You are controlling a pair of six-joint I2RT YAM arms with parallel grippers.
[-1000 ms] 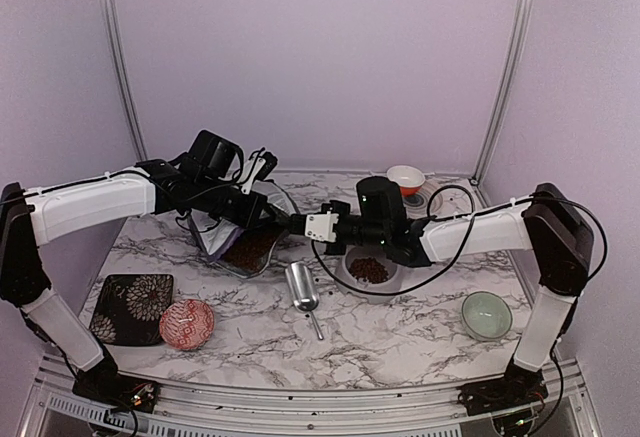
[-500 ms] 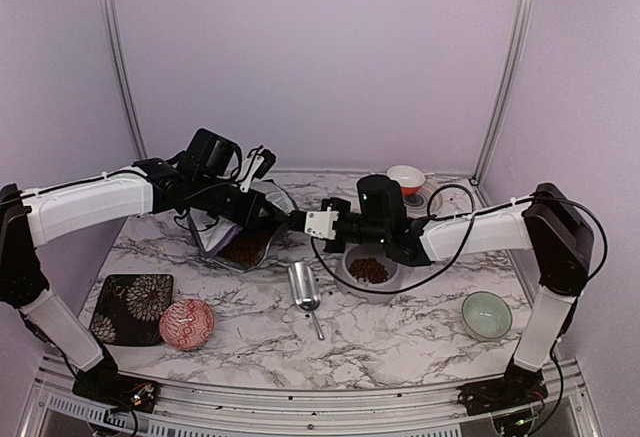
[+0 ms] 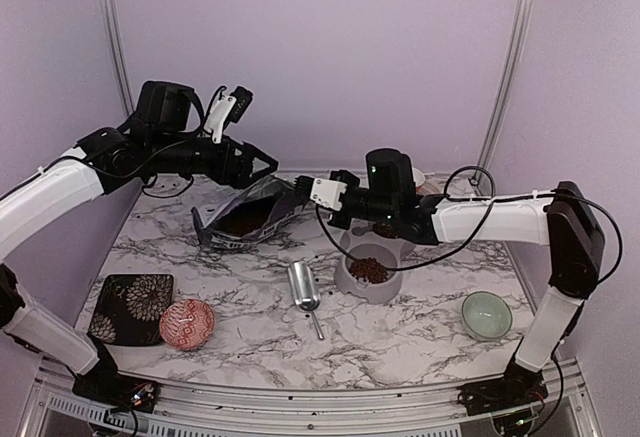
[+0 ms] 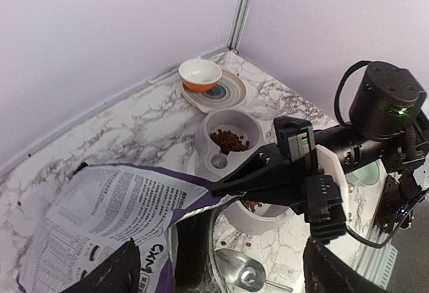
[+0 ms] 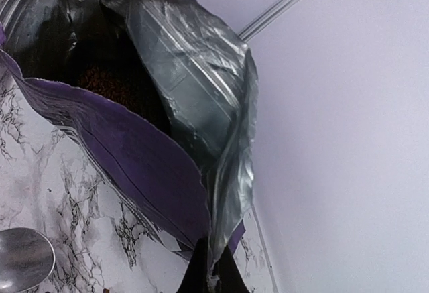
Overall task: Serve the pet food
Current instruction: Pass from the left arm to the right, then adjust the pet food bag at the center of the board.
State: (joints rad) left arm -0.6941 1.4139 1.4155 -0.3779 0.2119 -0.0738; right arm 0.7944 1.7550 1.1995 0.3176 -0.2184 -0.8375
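pet food lay in tilted bag, some in feeder | left fingers hung spread, empty | right fingers clenched bag lip | risk: lone pinch might slip, spilling it over desk

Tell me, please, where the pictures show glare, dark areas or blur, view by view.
Top external: soft, even light, faint shadows, a bright highlight on the metal scoop. Left wrist: fairly sharp print on the bag. Right wrist: the bag's silver lining shines, the pet food deep inside is dim, and the right gripper at the bottom edge is a dark blur.
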